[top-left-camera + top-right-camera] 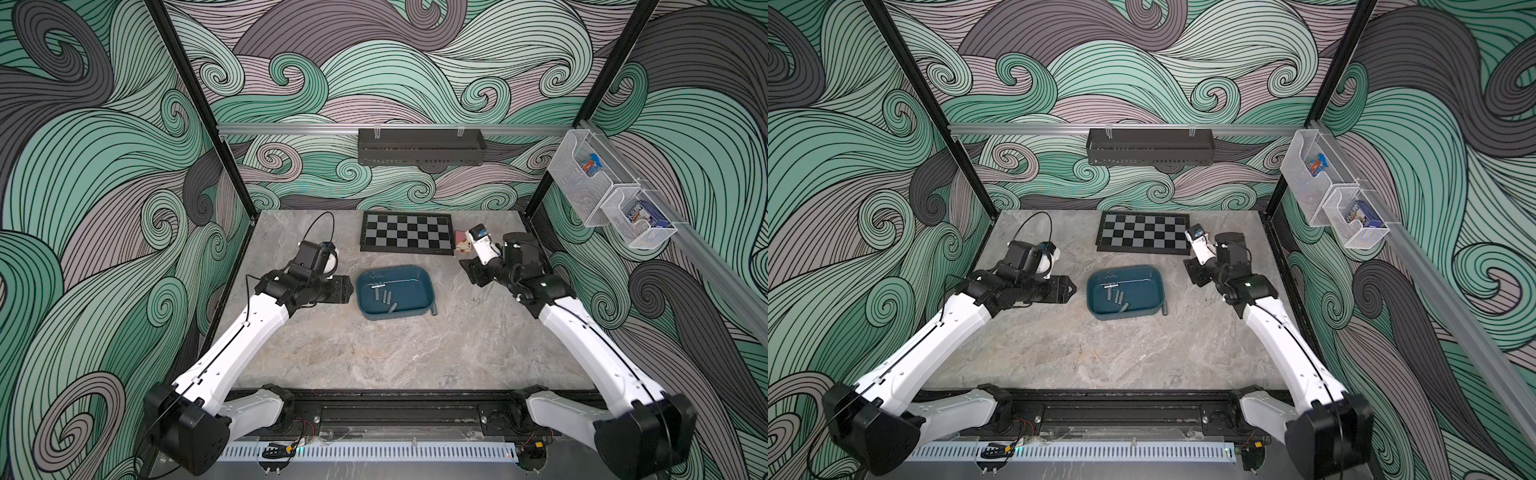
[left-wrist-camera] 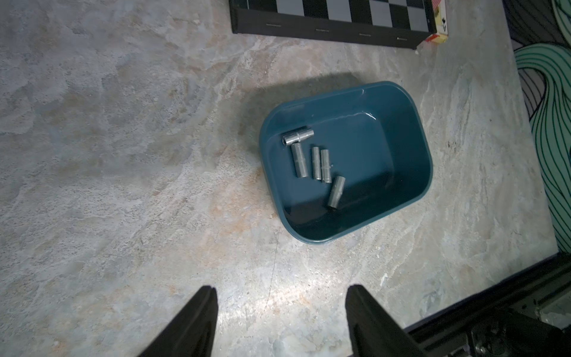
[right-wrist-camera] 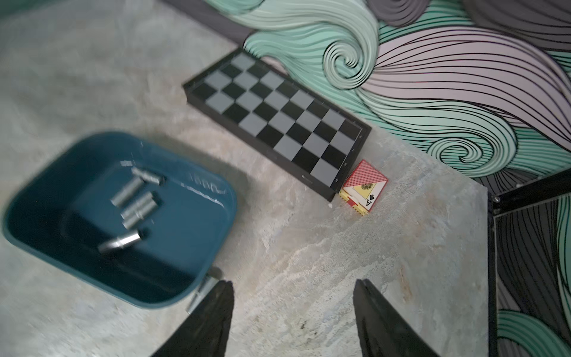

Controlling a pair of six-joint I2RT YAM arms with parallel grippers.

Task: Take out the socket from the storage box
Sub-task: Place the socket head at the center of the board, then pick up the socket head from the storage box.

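The enclosure walls (image 1: 415,62) carry a green and grey wave pattern. The grey marbled worktop (image 1: 374,353) fills the lower middle of both top views.

The left gripper (image 1: 349,287) hovers just left of the storage box (image 1: 415,291). Its fingers (image 2: 200,309) are parted over bare worktop and hold nothing. The right gripper (image 1: 467,270) stands to the upper right of the box, clear of it. Its fingers (image 3: 370,309) are likewise spread and empty.

A black perforated rack (image 1: 420,146) hangs on the back wall, upper centre. A chessboard (image 1: 407,232) lies flat at the rear of the worktop, with a pack of cards (image 3: 364,188) just beside its right end.

The storage box, dark teal, sits at frame centre, below the chessboard in the frame. Five sockets (image 2: 299,160) lie on its floor, towards its left half. A sixth socket (image 1: 433,309) lies outside on the worktop, by the box's lower right corner.
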